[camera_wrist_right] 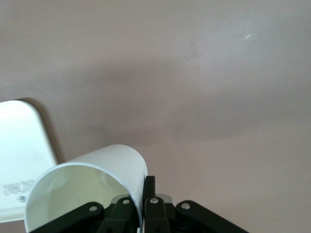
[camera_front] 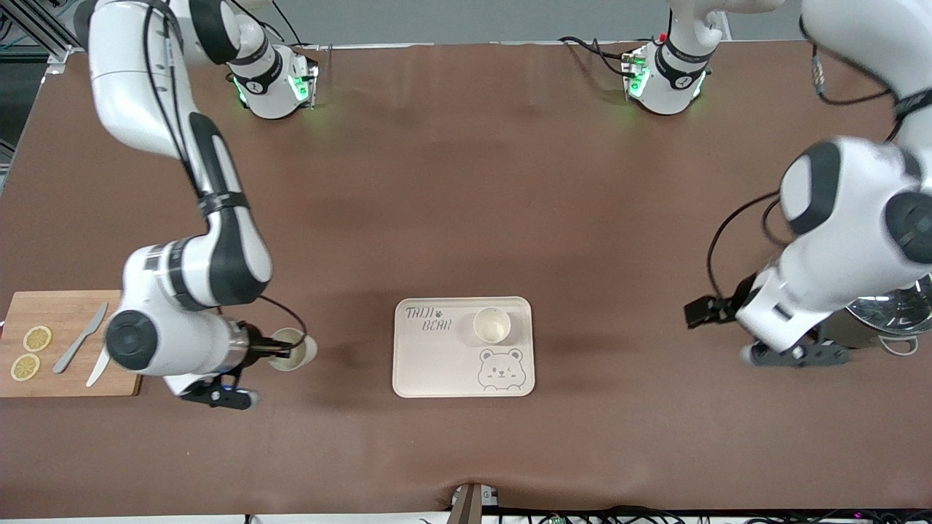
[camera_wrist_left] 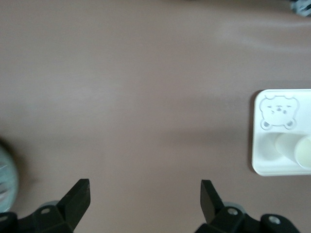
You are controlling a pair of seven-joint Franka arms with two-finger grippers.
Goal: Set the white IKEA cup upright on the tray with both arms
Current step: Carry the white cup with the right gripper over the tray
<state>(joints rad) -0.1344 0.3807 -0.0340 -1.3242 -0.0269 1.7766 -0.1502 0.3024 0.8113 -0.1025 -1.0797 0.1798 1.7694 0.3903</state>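
The tabletop is plain brown. The tray is cream, with a grey bear face drawing and grey "TAIJI BEAR" lettering. A white cup stands on it; a second white cup sits in the black right pincer. Both arms are white with black joint bands. The cutting board is light wood, bearing two yellow lemon slices and two knives.

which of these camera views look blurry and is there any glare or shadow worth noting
Front view: sharp at the tray, the left arm smeared, soft arm shadows on the table. Left wrist view: soft throughout, the open left gripper over bare table. Right wrist view: the cup, clamped in the right gripper, washed out.
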